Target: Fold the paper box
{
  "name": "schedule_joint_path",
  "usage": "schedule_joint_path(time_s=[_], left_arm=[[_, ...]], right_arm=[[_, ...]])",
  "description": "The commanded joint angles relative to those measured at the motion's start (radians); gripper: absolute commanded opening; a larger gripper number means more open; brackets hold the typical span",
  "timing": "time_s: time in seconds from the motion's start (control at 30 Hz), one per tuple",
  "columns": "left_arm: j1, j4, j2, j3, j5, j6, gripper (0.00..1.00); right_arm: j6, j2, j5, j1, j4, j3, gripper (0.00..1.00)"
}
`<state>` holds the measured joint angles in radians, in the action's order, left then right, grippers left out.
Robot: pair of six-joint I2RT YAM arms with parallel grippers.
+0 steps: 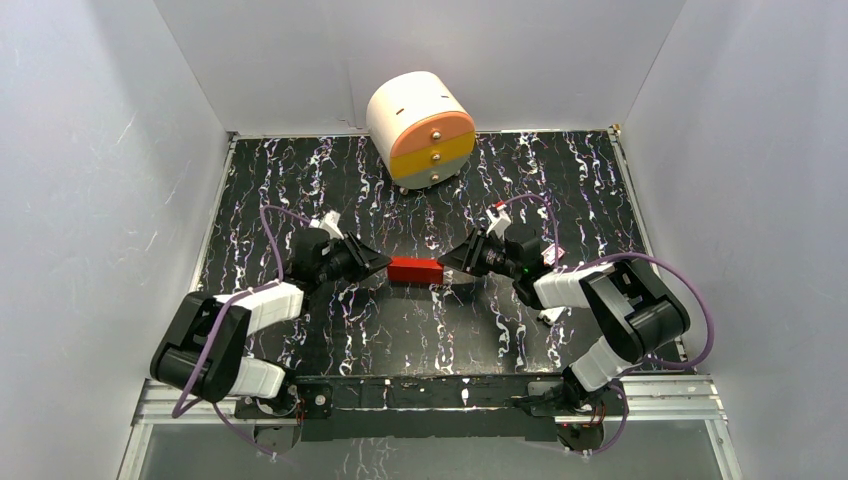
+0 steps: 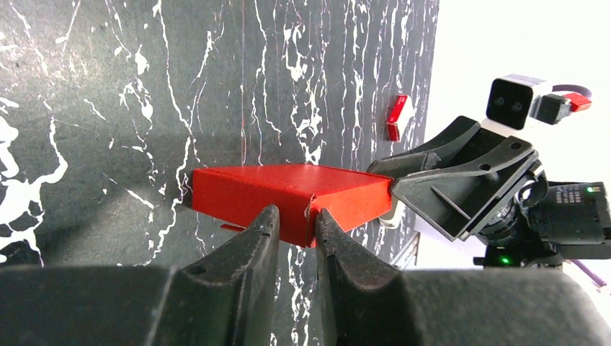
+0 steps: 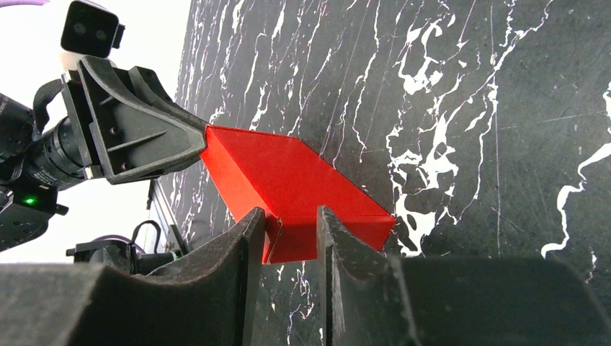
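White walls close in a black, white-veined table (image 1: 560,190), with a round white, orange and yellow drawer unit (image 1: 420,130) at its far edge. The paper box (image 1: 415,270) is in the middle of the table, folded into a boxy red block with tall sides, with its long side running left to right.

The left gripper (image 1: 380,263) meets the box's left end and the right gripper (image 1: 448,263) meets its right end, so the box sits between the two tips. In the left wrist view the left fingers (image 2: 259,238) stand a narrow gap apart, with the box's end and a small seam showing in that gap. The right fingers (image 3: 248,238) look much the same at the other end, a slim gap with a fold line in it. For either pair I cannot tell whether they nip a flap or only press on the card.

The box looks to be thin card: very light, fairly stiff along its creases and soft across its flat faces. It would likely skate on the smooth table if pushed from one side only. The ends and folded edges seem the best places to hold, with a gentle pinch, since a hard squeeze on the hollow middle could dent it or pop a flap.
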<state>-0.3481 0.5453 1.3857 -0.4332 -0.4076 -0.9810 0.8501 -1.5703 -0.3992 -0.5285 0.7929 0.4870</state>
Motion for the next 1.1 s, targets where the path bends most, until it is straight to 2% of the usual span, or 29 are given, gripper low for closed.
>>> schedule_joint_path(time_s=[0.0, 0.37, 0.53, 0.67, 0.93, 1.07], left_arm=[[-0.049, -0.282, 0.057, 0.069, 0.212, 0.133, 0.08], [-0.113, -0.201, 0.059, 0.144, 0.364, 0.153, 0.04], [-0.114, -0.239, -0.001, 0.107, 0.336, 0.132, 0.1], [-0.114, -0.329, -0.116, 0.033, 0.337, 0.138, 0.16], [-0.112, -0.52, -0.272, -0.185, 0.378, 0.284, 0.31], [-0.112, -0.569, -0.287, -0.267, 0.338, 0.425, 0.4]], right_arm=[[-0.047, -0.023, -0.05, 0.001, 0.031, 0.019, 0.38], [-0.247, -0.039, -0.056, -0.001, 0.018, -0.045, 0.33], [-0.321, -0.01, -0.08, 0.0, 0.0, -0.019, 0.32], [-0.392, 0.045, -0.058, 0.002, -0.132, 0.06, 0.35], [-0.508, 0.178, 0.024, 0.008, -0.353, 0.204, 0.58], [-0.555, 0.273, 0.088, 0.016, -0.442, 0.232, 0.71]])
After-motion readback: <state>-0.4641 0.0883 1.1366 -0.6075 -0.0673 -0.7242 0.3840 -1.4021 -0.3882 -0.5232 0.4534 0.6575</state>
